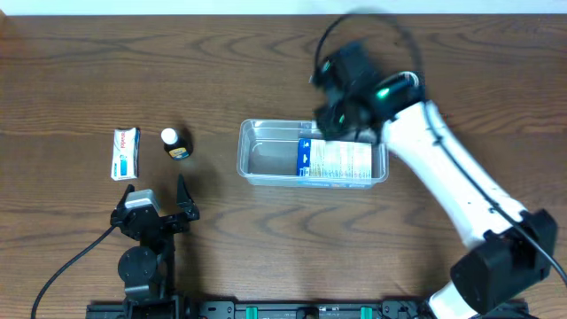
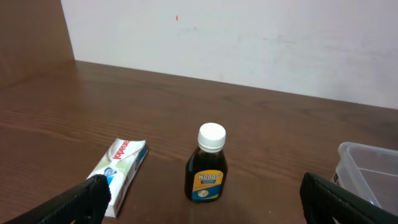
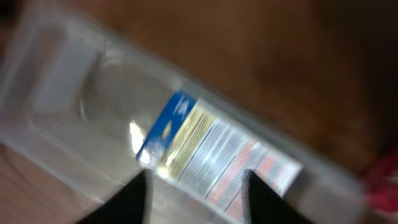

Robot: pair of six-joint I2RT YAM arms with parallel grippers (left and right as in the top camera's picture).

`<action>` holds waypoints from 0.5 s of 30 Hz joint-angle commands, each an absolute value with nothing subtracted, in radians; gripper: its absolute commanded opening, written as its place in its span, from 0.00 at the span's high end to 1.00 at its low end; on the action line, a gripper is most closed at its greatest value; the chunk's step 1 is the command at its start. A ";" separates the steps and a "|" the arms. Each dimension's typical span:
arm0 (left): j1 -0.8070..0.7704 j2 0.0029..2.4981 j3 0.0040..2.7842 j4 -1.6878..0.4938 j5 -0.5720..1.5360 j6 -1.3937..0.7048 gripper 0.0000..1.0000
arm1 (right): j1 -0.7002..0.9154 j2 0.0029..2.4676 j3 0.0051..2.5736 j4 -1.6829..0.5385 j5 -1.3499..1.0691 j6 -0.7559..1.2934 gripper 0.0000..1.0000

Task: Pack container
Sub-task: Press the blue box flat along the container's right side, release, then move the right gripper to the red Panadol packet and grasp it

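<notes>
Only one packet (image 1: 335, 161) lay in the container (image 1: 252, 168) under the spread right gripper (image 3: 198, 183) (left gripper (image 1: 157, 191) likewise spread, empty), with toothpaste box (image 1: 126, 152) and bottle (image 1: 175, 143) unpacked on the table (image 1: 89, 71).

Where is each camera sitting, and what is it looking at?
Overhead: above the table, looking straight down at the container, bottle and box; left gripper and right arm show.
Left wrist: low near the table, facing bottle, box and wall; its open fingers show.
Right wrist: above the container, looking down at the packet inside; its fingers show, blurred.
Shared: overhead and left wrist both see bottle and box.
</notes>
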State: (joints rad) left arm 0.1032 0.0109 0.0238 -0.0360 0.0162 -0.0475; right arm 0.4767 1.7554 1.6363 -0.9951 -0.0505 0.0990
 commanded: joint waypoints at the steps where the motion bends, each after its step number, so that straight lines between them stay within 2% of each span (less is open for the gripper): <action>1: 0.104 0.006 0.004 -0.073 -0.004 -0.034 0.02 | 0.379 1.729 1.724 -0.993 -0.013 0.096 0.01; 10: 0.104 0.006 0.004 -0.073 -0.004 -0.034 0.02 | 0.138 1.731 1.714 -0.952 -0.012 0.100 0.01; 15: 0.104 0.006 0.004 -0.073 -0.004 -0.034 0.02 | 0.023 1.761 1.655 -0.939 -0.011 0.175 0.01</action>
